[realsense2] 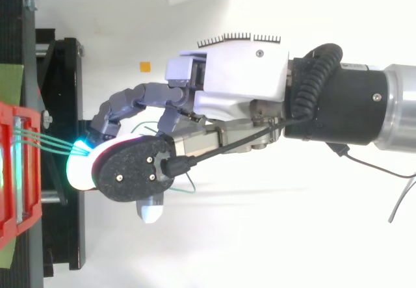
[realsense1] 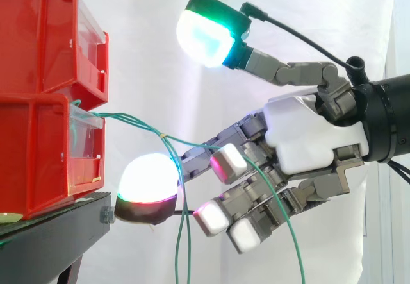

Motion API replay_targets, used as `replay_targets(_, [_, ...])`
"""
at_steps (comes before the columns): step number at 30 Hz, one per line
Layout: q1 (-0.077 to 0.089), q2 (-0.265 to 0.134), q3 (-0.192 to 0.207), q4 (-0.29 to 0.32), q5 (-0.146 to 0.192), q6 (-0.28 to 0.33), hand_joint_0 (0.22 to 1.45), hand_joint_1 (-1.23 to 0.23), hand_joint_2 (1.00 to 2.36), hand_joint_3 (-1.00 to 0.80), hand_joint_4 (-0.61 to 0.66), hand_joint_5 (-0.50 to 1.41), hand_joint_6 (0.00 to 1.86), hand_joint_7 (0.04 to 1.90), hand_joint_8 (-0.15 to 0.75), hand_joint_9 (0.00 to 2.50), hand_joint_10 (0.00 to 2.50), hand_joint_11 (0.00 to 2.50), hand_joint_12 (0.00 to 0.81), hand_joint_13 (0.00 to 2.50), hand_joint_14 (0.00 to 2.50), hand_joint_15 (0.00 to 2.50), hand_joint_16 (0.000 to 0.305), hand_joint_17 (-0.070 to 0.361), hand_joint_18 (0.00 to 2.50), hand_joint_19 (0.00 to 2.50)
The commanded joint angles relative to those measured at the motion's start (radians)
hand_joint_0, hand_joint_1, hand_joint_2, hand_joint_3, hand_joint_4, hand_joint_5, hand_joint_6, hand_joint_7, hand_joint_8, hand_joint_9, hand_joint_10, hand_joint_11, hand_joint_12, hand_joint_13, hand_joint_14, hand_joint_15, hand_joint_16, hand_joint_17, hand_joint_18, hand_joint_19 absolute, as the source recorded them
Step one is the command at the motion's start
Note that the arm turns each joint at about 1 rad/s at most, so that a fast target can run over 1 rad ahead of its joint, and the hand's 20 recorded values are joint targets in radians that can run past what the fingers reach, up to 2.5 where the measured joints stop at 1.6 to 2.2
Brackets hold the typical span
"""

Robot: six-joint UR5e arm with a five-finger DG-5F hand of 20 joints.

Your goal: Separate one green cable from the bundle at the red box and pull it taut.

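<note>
side view, boxes: two red bins sit stacked on the black stand [realsense1: 57, 233]. The green cable bundle [realsense1: 128, 118] comes out of the lower one, the red box [realsense1: 38, 149], under the upper bin [realsense1: 38, 40].
side view, cables: the bundle runs right from the box to one meeting spot. Two strands drop straight down just past the stand. One strand [realsense1: 282, 207] heads over to the hand and sags down across it, clearly slack.
side view, hand: the hand [realsense1: 307, 136] comes in from the right. Its fingers [realsense1: 262, 197] are loosely bent, with one stretched toward the box. The thumb pad [realsense1: 205, 34] is raised well above them. So it's open, with nothing pinched as far as can be seen, and the strand just lies across the fingers.
top view, hand: it hovers at the stand's edge, near the red box. The bundle fans from the box toward the glowing thumb tip, and a green loop peeks out under the palm.
step: probably the separating part. One strand is apart from the others but not gripped or taut.
next move: likely close thumb and fingers on that strand alone, then draw away from the box until the sag goes. It shouldn't snag the two hanging strands.
</note>
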Motion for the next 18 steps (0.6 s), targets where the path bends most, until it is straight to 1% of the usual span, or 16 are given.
replay_targets(1, [0.000,0.010,0.004,-0.011,0.000,0.003,0.40,-0.47,1.00,-0.50,0.35,-0.03,0.50,0.85,0.297,1.29,0.01,0.57,0.425,0.97,0.01,0.56,0.083,0.188,1.01,0.30])
replay_targets(6, [0.000,0.010,0.004,-0.014,0.000,0.012,0.41,-0.49,1.00,-0.50,0.35,0.01,0.50,0.96,0.279,1.40,0.01,0.56,0.423,1.05,0.02,0.56,0.082,0.184,1.06,0.32])
replay_targets(18, [0.000,0.010,0.002,-0.016,0.000,0.012,0.42,-0.51,1.00,-0.50,0.33,0.05,0.50,1.03,0.247,1.61,0.02,0.54,0.420,1.24,0.02,0.58,0.079,0.178,1.18,0.32])
